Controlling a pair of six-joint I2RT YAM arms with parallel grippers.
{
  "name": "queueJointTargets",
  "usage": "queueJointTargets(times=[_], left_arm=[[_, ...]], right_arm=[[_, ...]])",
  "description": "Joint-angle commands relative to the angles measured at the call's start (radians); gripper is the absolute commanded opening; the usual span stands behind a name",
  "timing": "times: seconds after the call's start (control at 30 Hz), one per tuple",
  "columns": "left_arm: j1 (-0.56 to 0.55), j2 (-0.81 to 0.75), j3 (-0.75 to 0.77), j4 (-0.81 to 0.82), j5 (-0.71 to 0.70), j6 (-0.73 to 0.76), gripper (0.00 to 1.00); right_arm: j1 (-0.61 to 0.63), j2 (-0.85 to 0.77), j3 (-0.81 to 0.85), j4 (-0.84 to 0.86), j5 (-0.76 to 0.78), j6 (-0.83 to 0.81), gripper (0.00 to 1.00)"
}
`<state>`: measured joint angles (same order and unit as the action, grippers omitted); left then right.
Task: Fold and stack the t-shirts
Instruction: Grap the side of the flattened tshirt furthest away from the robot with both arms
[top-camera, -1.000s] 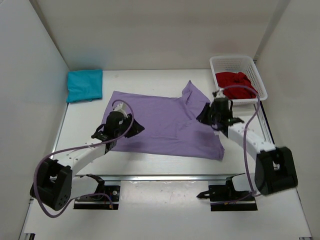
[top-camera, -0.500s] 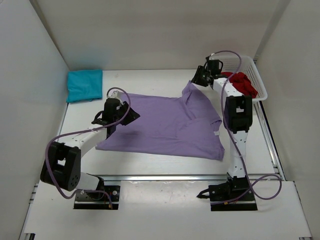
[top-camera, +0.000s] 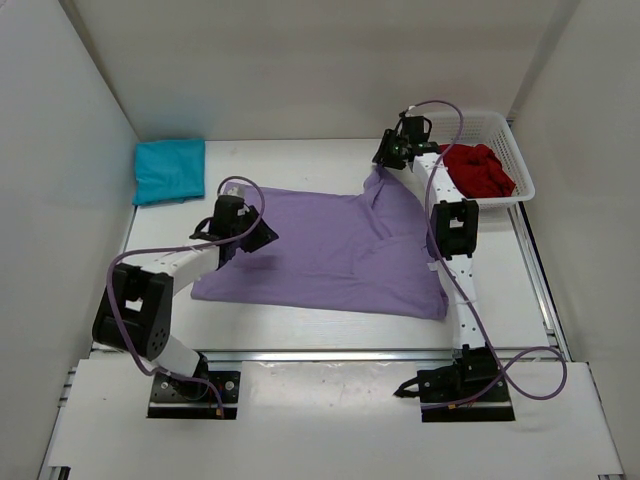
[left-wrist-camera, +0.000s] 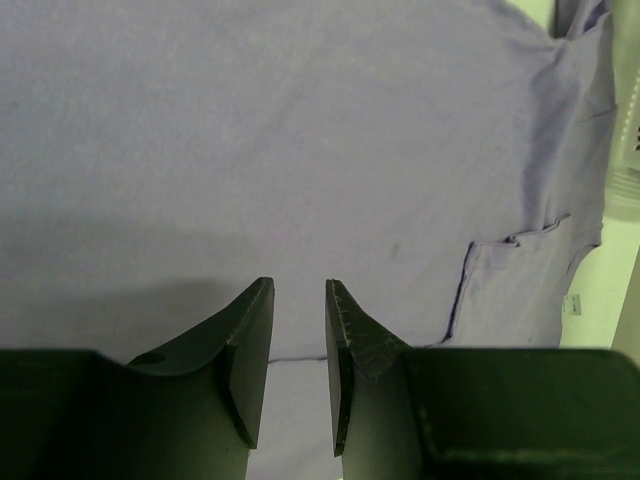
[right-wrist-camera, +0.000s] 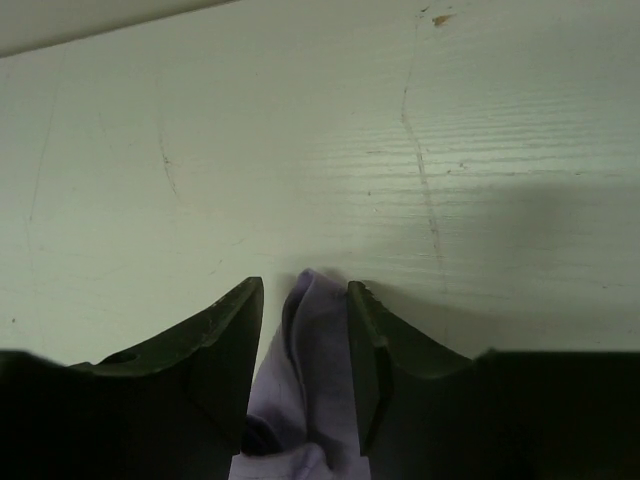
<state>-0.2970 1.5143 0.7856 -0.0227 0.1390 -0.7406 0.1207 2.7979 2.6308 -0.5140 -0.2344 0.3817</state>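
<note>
Lavender t-shirt was seen from above spread flat on the table, bare room left behind it, teal t-shirt folded far left, dark red t-shirt in the basket, while the wrist views showed its sleeve tip between the jaws of the right gripper and the left gripper narrowly parted over its hem.

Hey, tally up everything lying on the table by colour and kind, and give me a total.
teal t-shirt: 1
lavender t-shirt: 1
dark red t-shirt: 1
white mesh basket: 1
Total: 4
</note>
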Motion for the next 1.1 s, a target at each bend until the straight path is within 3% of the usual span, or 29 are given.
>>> queueJointTargets(times=[0.0, 0.1, 0.2, 0.43, 0.67, 0.87, 0.97, 1.07], left_arm=[[0.015, -0.009, 0.07, -0.014, -0.029, 0.02, 0.37], [0.03, 0.01, 0.099, -0.023, -0.036, 0.032, 0.37], [0.044, 0.015, 0.115, -0.042, -0.042, 0.033, 0.38], [0.111, 0.073, 0.234, -0.068, -0.087, 0.064, 0.39], [0.133, 0.331, 0.628, -0.235, -0.386, 0.249, 0.43], [0.216, 0.714, 1.139, -0.527, -0.36, 0.308, 0.45], [0.219, 0.841, 1.326, -0.633, -0.383, 0.348, 0.47], [0.236, 0.903, 1.409, -0.674, -0.395, 0.348, 0.49]], right_arm=[[0.007, -0.023, 0.006, 0.009, -0.005, 0.002, 0.37], [0.014, -0.021, 0.005, 0.012, -0.003, 0.005, 0.29], [0.008, -0.023, 0.009, 0.019, 0.006, 0.02, 0.15], [0.007, -0.038, 0.077, -0.053, 0.046, -0.018, 0.0], [-0.016, -0.152, 0.103, -0.19, -0.019, -0.101, 0.0], [-0.015, -0.256, 0.092, -0.285, 0.032, -0.152, 0.0], [-0.01, -0.282, 0.078, -0.313, 0.052, -0.161, 0.0], [-0.006, -0.293, 0.067, -0.33, 0.064, -0.165, 0.0]])
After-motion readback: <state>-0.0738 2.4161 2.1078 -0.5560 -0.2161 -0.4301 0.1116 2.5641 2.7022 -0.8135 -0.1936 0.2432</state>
